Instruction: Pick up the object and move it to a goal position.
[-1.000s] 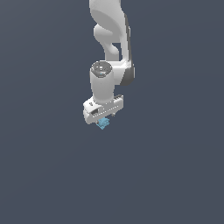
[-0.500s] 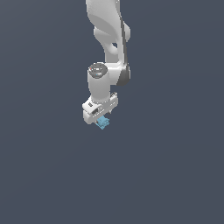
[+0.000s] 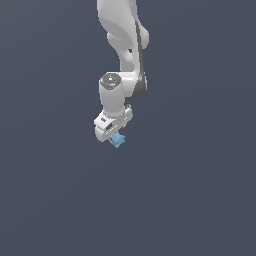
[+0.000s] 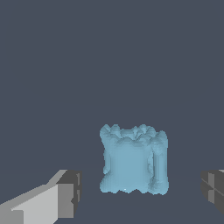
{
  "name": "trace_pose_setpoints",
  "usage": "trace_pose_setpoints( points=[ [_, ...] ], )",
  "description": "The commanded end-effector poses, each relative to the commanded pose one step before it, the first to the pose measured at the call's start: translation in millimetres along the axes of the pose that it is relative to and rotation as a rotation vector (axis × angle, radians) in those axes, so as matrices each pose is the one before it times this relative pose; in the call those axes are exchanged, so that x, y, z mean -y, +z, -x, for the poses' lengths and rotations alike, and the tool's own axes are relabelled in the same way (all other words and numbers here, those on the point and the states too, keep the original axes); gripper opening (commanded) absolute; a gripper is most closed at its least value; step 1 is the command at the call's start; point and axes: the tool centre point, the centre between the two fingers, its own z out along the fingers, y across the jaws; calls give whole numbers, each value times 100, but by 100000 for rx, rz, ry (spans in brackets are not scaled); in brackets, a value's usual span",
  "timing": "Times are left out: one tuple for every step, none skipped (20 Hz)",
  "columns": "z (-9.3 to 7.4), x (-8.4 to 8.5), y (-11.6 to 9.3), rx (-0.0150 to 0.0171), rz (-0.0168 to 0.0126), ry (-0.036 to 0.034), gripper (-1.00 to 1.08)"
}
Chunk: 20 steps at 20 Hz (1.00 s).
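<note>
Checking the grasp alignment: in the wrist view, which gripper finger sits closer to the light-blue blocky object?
The finger with the pale grey body visible; its dark pad is nearer the light-blue blocky object than the other finger at the frame edge.

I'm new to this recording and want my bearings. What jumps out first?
A white arm reaches down the middle of the exterior view against a plain dark grey backdrop. Below its tool sits the light-blue object, tiny and ragged-edged. In the wrist view the object lies between the open fingertips, touching neither.
</note>
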Motion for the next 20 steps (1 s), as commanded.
trace_pose_setpoints(
  points=[
    [60, 35, 44, -36, 25, -707, 100],
    [-28, -22, -22, 29, -22, 435, 100],
    [2, 0, 33, 0, 0, 0, 100],
    [7, 0, 100, 0, 0, 0, 100],
    [11, 1, 166, 0, 0, 0, 100],
    [-14, 23, 231, -4, -1, -69, 100],
    [20, 2, 296, 0, 0, 0, 100],
    [3, 18, 360, -4, -2, -49, 100],
    [28, 3, 423, 0, 0, 0, 100],
    [-10, 34, 482, -10, -4, -97, 100],
    [13, 17, 539, -5, -2, -49, 100],
    [1, 20, 524, -6, -1, -69, 100],
    [23, -7, 460, 0, 0, 0, 100],
    [-5, 4, 391, -1, 4, -49, 100],
    [10, -15, 326, 0, 0, 0, 100],
    [-25, 4, 257, 8, 16, -67, 100],
    [0, -18, 200, 0, 0, 0, 100],
    [-2, -15, 140, 0, 0, 0, 100],
    [-2, -10, 83, 0, 0, 0, 100],
    [-1, -4, 27, 0, 0, 0, 100]
  ],
)
